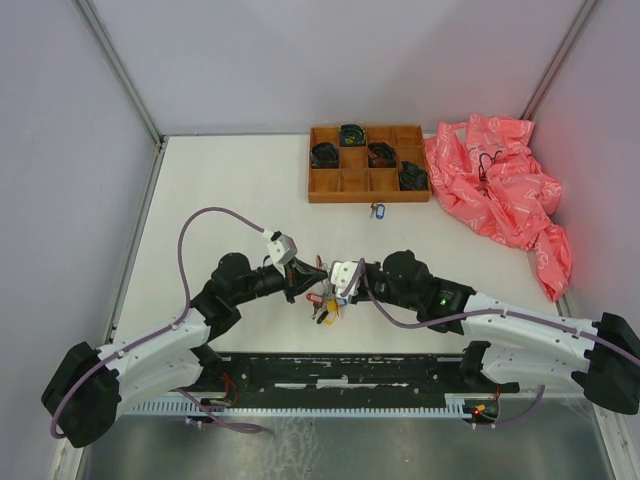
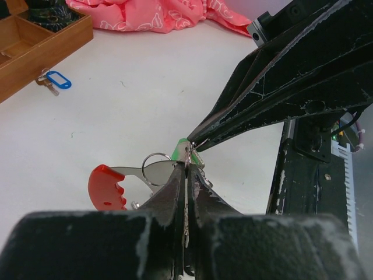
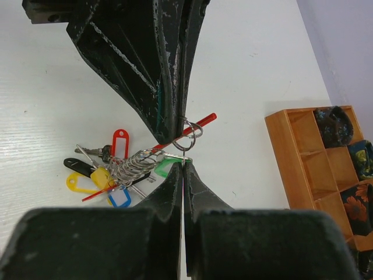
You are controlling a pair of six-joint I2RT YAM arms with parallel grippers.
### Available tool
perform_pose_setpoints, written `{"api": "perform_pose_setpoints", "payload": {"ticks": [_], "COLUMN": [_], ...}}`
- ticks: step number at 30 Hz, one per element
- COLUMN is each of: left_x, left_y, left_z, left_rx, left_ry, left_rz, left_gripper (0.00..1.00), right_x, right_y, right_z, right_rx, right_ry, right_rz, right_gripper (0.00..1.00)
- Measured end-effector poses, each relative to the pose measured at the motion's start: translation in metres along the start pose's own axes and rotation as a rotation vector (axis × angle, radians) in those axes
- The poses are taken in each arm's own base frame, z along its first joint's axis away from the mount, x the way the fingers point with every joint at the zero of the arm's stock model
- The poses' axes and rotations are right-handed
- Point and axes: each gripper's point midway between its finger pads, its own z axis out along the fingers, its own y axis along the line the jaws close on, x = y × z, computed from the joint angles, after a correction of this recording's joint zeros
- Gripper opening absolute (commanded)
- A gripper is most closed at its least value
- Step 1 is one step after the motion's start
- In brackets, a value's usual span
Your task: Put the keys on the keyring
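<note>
My two grippers meet tip to tip at mid-table. My left gripper (image 1: 308, 276) (image 2: 186, 164) (image 3: 175, 135) is shut on the keyring (image 3: 187, 133) (image 2: 154, 155), a thin wire ring held well above the table. A red-handled metal tool and a bunch of keys with red (image 3: 119, 143), yellow (image 3: 98, 178), black and blue tags (image 1: 323, 306) hang from it. My right gripper (image 1: 332, 279) (image 3: 183, 164) (image 2: 196, 142) is shut on a key with a green tag (image 3: 165, 168) (image 2: 182, 147), pressed against the ring. Another key with a blue tag (image 1: 377, 210) (image 2: 57, 80) lies alone by the tray.
A brown wooden compartment tray (image 1: 340, 188) (image 2: 46, 49) (image 3: 285, 157) with dark coiled items stands at the back. A crumpled pink cloth (image 1: 500, 190) (image 2: 151, 14) lies at the back right. A black rail (image 1: 350, 375) runs along the near edge.
</note>
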Motion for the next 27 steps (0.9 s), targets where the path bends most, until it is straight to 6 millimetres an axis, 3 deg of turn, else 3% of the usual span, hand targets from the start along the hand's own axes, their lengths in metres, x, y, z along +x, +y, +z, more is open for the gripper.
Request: {"api": "perform_pose_setpoints", "payload": {"ticks": [15, 27], "left_x": [-0.002, 0.016], "left_y": [-0.003, -0.005], "left_z": [0.001, -0.001], "left_rx": [0.016, 0.064], "left_ry": [-0.082, -0.011], "left_rz": [-0.013, 0.110], "left_gripper": [0.28, 0.37], "right_x": [0.001, 0.003], "right_y": [0.003, 0.003], "right_z": [-0.006, -0.006], "right_rx": [-0.050, -0.117], "right_ry": [0.054, 0.133], "right_rz": [-0.023, -0.081], "right_gripper": [0.01, 0.01]}}
